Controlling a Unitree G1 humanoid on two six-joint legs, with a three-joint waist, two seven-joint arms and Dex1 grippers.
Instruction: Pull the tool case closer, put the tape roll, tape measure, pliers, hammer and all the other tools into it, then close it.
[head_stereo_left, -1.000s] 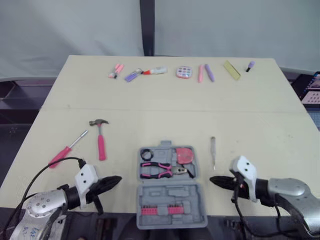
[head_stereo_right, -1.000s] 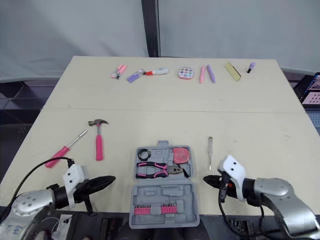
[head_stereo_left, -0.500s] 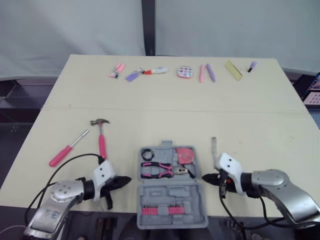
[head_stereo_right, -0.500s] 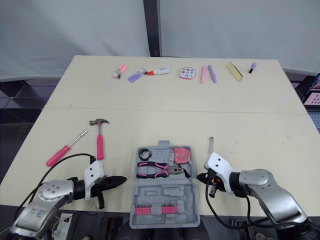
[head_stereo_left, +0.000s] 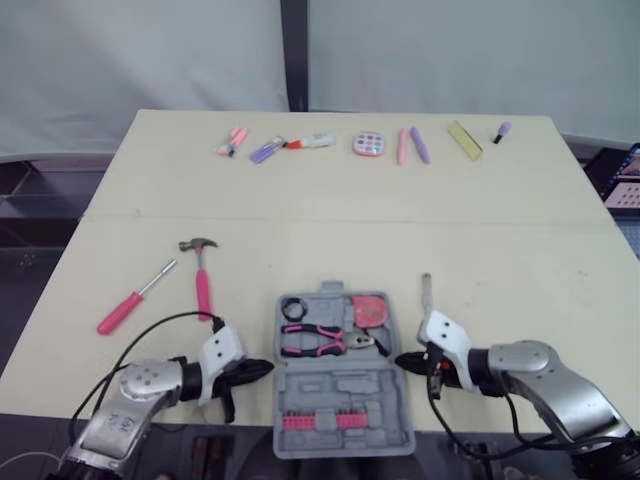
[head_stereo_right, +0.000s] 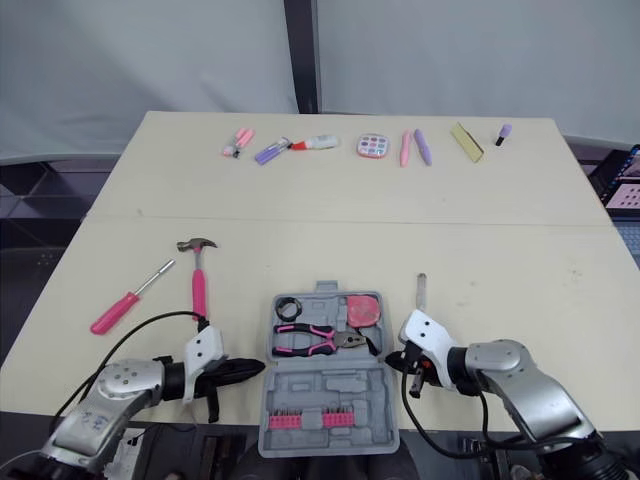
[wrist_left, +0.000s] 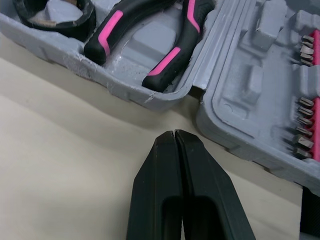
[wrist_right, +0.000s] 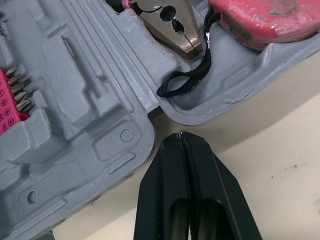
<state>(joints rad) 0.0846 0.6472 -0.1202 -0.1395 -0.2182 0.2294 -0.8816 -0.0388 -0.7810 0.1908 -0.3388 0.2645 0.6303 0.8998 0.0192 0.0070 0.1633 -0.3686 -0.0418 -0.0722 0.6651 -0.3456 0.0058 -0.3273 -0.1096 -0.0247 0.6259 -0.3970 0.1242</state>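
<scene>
- While both arms flanked it, the tool case (head_stereo_left: 340, 385) lay open at the near edge of the tabletop (head_stereo_left: 500, 230), with the tape roll (head_stereo_left: 293, 309), pliers (head_stereo_left: 320, 341) and tape measure (head_stereo_left: 371, 310) bedded in its tray.
- Packing looked partly done: the hammer (head_stereo_left: 203, 285) and screwdriver (head_stereo_left: 135, 300) lay out to the left, and a slim metal tool (head_stereo_left: 426, 292) lay near the case's right side.
- Left gripper (head_stereo_left: 268, 367): fingers pressed together, nothing held, tip just beside the case's left wall at the hinge.
- Right gripper (head_stereo_left: 400, 361): likewise closed and empty, just off the right wall.
- Next, I reckoned, came a nudge of the case, or parted fingers for the hammer's handle.
- Case: moulded grey plastic with a scuffed rim and shaped recesses. Pliers: black-and-pink grips. Tape measure: glossy pink with a black cord loop.
</scene>
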